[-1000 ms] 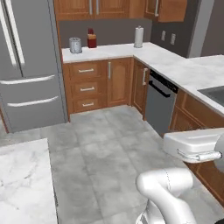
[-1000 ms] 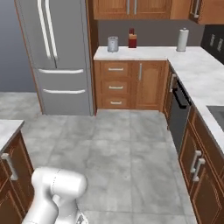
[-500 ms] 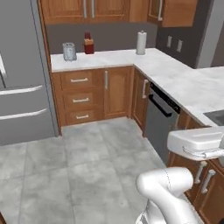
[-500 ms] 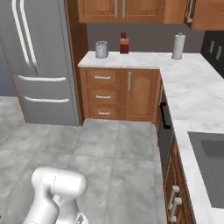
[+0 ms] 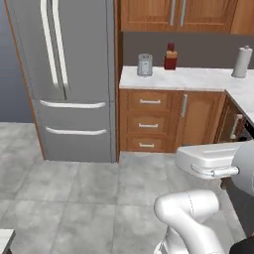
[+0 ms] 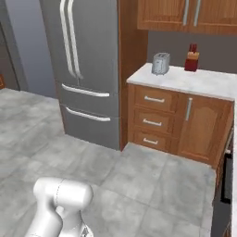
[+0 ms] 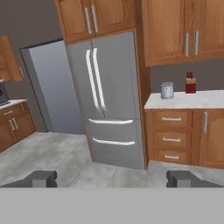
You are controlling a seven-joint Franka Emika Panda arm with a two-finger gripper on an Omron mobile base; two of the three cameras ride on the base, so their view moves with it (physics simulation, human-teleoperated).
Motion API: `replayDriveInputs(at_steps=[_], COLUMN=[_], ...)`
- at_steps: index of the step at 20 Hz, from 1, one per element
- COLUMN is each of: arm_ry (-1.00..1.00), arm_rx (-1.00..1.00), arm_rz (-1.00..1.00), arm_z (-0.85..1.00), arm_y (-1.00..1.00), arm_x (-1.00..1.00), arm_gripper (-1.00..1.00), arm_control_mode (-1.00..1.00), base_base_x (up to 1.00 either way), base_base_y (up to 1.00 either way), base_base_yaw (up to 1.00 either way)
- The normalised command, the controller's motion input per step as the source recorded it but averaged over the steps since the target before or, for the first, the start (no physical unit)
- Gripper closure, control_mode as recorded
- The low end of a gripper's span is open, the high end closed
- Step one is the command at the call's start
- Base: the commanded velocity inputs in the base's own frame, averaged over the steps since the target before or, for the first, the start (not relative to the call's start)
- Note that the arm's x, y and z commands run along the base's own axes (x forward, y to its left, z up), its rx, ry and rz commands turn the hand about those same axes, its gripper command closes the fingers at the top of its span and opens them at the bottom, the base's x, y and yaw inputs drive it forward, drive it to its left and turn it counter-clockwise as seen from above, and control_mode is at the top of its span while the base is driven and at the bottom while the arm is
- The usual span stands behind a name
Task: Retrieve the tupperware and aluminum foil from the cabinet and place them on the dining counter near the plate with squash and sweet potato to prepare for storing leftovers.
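Note:
My gripper (image 7: 113, 179) is open, its two dark fingertips (image 7: 43, 178) set wide apart with nothing between them, and it faces a steel fridge (image 7: 111, 96). Reddish-brown wall cabinets (image 7: 183, 26) hang above the counter with their doors shut; they also appear in the left base view as wall cabinets (image 5: 173, 14) and in the right base view as wall cabinets (image 6: 199, 16). The tupperware, the aluminum foil and the dining counter are out of view. My white arm (image 5: 208, 161) is folded low over the base.
A marble counter (image 5: 198, 79) on low drawer cabinets (image 5: 149, 124) carries a toaster (image 5: 145, 64), a red-topped block (image 5: 170, 55) and a paper towel roll (image 5: 242, 61). The tall fridge (image 5: 64, 79) stands left of it. Grey tiled floor (image 6: 139, 185) lies open ahead.
The whole picture has shifted: the base has turned left, so the fridge now fills the left and centre and the corner counter slid right. The arm keeps its folded pose.

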Motion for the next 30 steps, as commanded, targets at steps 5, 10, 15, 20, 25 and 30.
replayDriveInputs(at_steps=[5,10,15,20,25,30], arm_ry=[0.0,0.0,0.0,0.0,0.0,0.0], arm_rx=[0.0,0.0,0.0,0.0,0.0,0.0], arm_rz=[0.0,0.0,0.0,0.0,0.0,0.0], arm_z=[0.0,0.0,0.0,0.0,0.0,0.0], arm_y=[0.0,0.0,0.0,0.0,0.0,0.0], arm_x=[0.0,0.0,0.0,0.0,0.0,0.0], arm_gripper=[-1.0,-1.0,-1.0,-1.0,-1.0,-1.0], arm_control_mode=[1.0,1.0,1.0,1.0,1.0,1.0], base_base_x=[1.0,1.0,1.0,1.0,1.0,1.0], base_base_y=[-0.11,-0.11,-0.09,0.0,0.0,-0.07], base_base_yaw=[0.6,0.59,0.57,0.51,0.42,0.3])
